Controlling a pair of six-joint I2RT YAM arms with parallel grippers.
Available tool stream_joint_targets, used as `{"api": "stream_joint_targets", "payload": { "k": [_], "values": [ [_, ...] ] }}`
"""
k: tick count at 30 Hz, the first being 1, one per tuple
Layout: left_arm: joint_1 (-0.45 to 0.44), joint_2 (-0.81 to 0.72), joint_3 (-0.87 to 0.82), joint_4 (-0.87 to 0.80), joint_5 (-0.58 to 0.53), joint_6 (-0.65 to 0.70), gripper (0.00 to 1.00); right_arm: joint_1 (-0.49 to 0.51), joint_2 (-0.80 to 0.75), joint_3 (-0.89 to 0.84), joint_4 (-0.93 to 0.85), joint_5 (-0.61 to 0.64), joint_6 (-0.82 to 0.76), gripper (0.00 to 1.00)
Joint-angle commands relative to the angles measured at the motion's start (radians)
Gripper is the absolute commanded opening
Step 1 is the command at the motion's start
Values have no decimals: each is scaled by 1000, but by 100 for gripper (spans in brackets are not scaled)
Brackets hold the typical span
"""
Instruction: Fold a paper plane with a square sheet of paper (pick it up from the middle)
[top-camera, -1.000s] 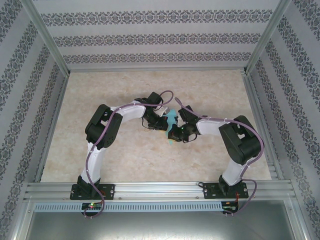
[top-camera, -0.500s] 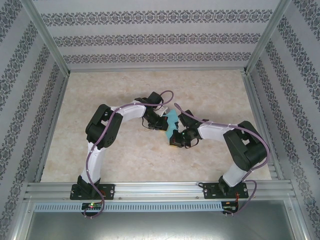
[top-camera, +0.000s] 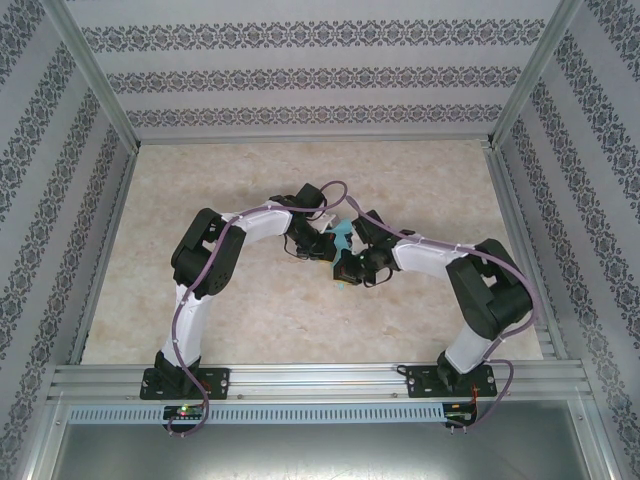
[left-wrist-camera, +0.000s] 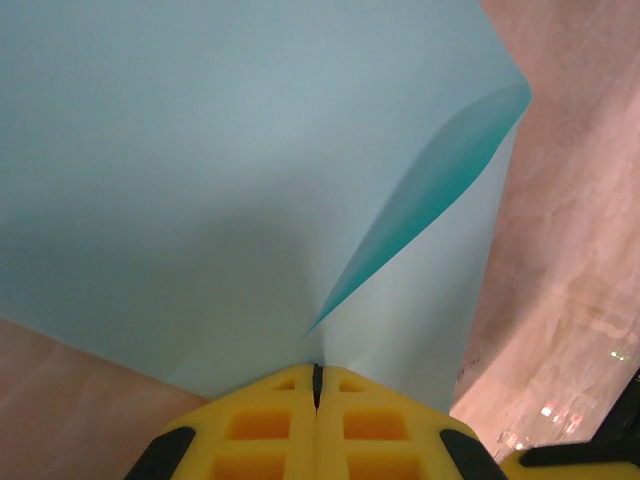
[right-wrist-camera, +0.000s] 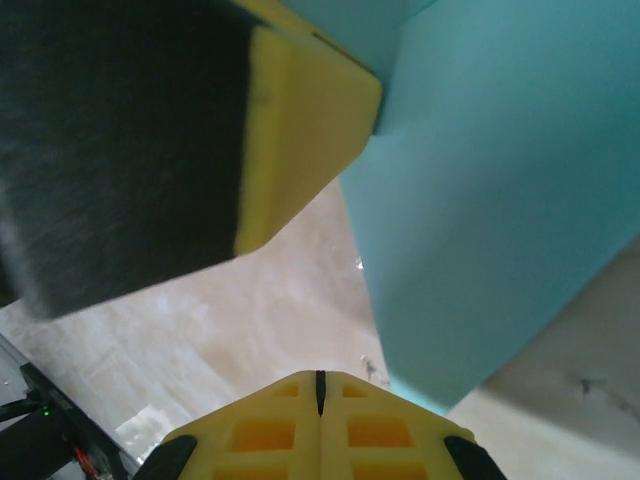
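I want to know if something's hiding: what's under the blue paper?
The blue paper is held up off the marbled table, which shows past its edges. The left gripper pinches one edge, jaws shut. The table patch straight behind it is covered.

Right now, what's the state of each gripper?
Left gripper: closed on the turquoise paper sheet.
Right gripper: closed, nothing seen between its jaws.

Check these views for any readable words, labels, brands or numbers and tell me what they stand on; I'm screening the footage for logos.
None can be read.
Paper: plain turquoise, no print.
Wallpaper: repeating ornament bands, no letters.
Left claw and right claw: bare yellow pads, no markings.
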Motion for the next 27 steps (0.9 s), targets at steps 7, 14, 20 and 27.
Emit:
{"api": "stream_joint_targets", "payload": {
  "k": [7,14,20,27],
  "values": [
    [-6,83,-27,-95,-127,33,0,7,10,-64,-30,12,-20,0],
    [-6,86,-25,-96,-124,34,0,4,-93,-117,-66,37,-16,0],
    [-6,85,-19,-101,-123,37,0,-107,-143,-89,16,16,10,0],
    [-6,81,-25,-94,-119,33,0,-189,-29,31,44,49,-20,0]
  ]
}}
